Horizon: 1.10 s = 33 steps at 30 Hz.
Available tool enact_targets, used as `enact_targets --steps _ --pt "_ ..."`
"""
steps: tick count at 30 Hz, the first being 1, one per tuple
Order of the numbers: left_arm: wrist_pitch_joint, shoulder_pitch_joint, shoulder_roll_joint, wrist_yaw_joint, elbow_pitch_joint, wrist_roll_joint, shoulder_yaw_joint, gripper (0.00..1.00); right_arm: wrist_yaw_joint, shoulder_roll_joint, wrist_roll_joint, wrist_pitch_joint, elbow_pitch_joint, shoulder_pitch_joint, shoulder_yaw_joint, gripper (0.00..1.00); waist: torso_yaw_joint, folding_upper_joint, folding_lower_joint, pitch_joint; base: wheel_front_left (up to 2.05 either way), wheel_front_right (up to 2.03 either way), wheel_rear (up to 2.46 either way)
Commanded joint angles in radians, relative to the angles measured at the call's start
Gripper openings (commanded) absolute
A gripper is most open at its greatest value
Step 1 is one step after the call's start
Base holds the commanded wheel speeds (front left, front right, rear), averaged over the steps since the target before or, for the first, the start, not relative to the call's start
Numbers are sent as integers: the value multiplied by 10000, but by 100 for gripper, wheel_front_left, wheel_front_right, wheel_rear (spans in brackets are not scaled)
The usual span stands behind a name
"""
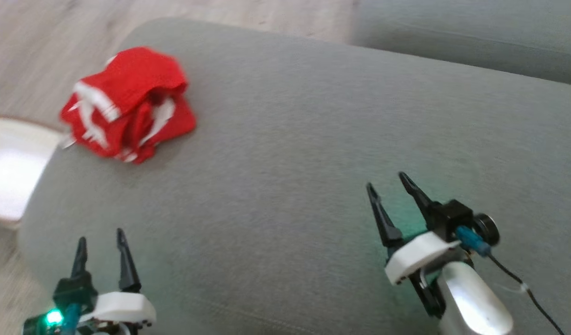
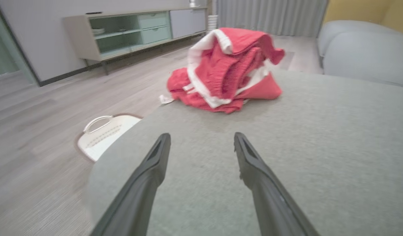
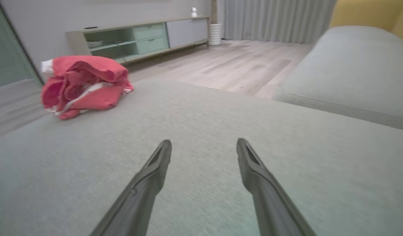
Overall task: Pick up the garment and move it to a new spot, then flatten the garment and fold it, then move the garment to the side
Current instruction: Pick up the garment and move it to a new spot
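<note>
The red, white-trimmed garment [image 1: 127,104] lies crumpled in a heap near the far left corner of the grey cushion [image 1: 313,163].

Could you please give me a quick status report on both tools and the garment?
Left tool open, empty. Right tool open, empty. Red garment crumpled near the cushion far left edge, untouched. Nothing between tools and garment.
</note>
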Motion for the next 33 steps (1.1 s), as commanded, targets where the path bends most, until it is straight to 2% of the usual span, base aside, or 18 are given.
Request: enact_targets --steps 1,5,10,14,16,19,23,27,33 --pt "-122 -110 51 -27 -319 -80 474 100 -7 -16 73 -137 -229 -489 397 100 761 0 0 401 0 0 0" --pt "-122 -122 40 -79 -326 -118 767 100 -7 -16 123 -137 -136 -715 844 100 1035 0 0 553 0 0 0" --pt "-122 -198 35 -128 -495 -297 996 100 -7 -16 99 -138 -48 -910 1030 100 1013 0 0 724 0 0 0" --pt "-122 -493 34 -280 -644 -268 1143 100 -7 -16 22 -138 -100 -992 1120 100 904 0 0 968 0 0 0" --pt "-122 -1211 120 -589 -760 -152 1351 100 -7 -16 -135 -138 -174 -1148 1181 100 778 0 0 1345 0 0 0" --pt "-122 -2539 616 -1121 -581 -235 1706 100 -7 -24 -333 -138 -299 -1453 1270 100 550 0 0 1964 0 0 0" --pt "-122 -4093 1332 -1617 717 -726 1796 100 -7 -135 -402 -138 -472 -1755 1429 100 316 0 0 2507 0 0 0" --pt "-122 -5761 2213 -1795 2027 -1251 1505 100 -7 -310 -421 -138 -624 -2084 1521 100 49 0 0 3110 0 0 0" --pt "117 -7270 2941 -1819 3465 -2717 387 100 -7 -499 -375 -138 -829 -2375 1646 100 -347 0 0 3643 0 0 0"
